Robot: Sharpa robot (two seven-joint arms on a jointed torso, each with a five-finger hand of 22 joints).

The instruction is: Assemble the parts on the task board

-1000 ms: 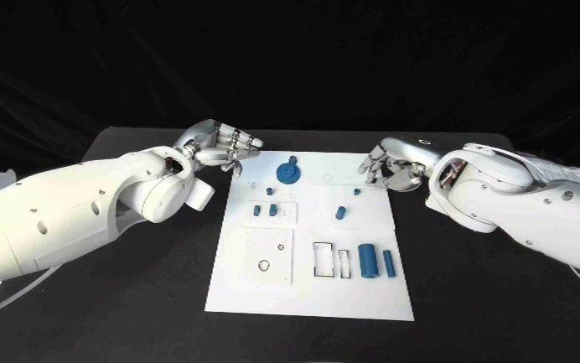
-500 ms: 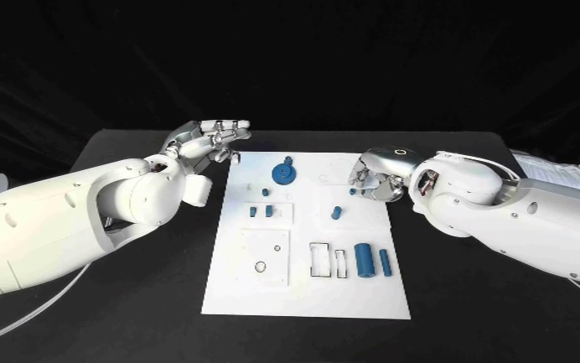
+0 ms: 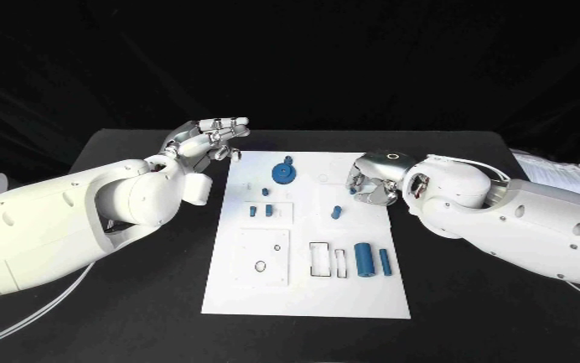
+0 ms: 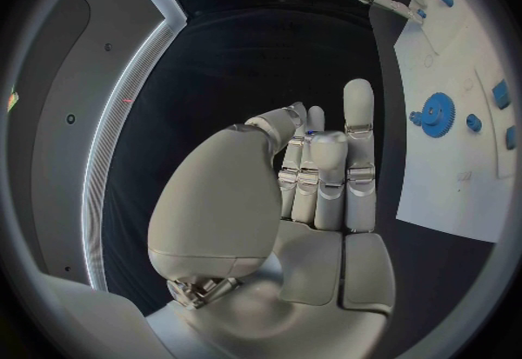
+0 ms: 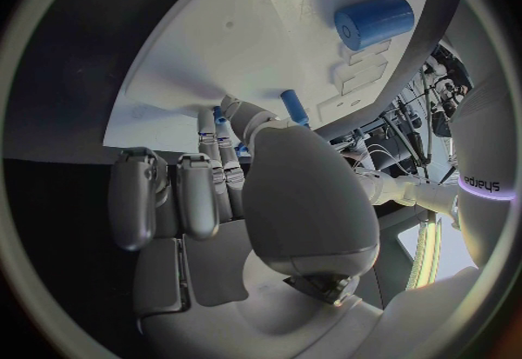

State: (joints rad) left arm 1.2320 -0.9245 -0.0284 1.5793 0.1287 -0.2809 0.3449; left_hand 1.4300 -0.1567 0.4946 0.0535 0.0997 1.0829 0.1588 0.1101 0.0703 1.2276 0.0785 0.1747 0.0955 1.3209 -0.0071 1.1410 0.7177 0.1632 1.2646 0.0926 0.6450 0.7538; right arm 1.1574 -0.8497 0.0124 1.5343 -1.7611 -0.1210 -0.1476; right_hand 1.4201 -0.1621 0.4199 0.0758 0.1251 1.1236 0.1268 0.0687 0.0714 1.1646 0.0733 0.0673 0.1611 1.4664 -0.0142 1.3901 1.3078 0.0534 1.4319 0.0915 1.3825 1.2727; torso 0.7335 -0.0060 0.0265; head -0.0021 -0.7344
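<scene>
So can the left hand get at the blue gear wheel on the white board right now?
Probably yes. The left hand hovers off the white board's far left corner holding nothing, and bare board lies between it and the blue gear wheel.

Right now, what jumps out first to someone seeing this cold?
The white board in the middle of the black table, dotted with small blue parts: a gear at its far end, two cylinders near its right edge. The left hand hovers off its far left corner; the right hand reaches over its right edge.

The word "Sharpa" stands in dark letters on a white robot arm (image 5: 478,202) in the right wrist view.
</scene>
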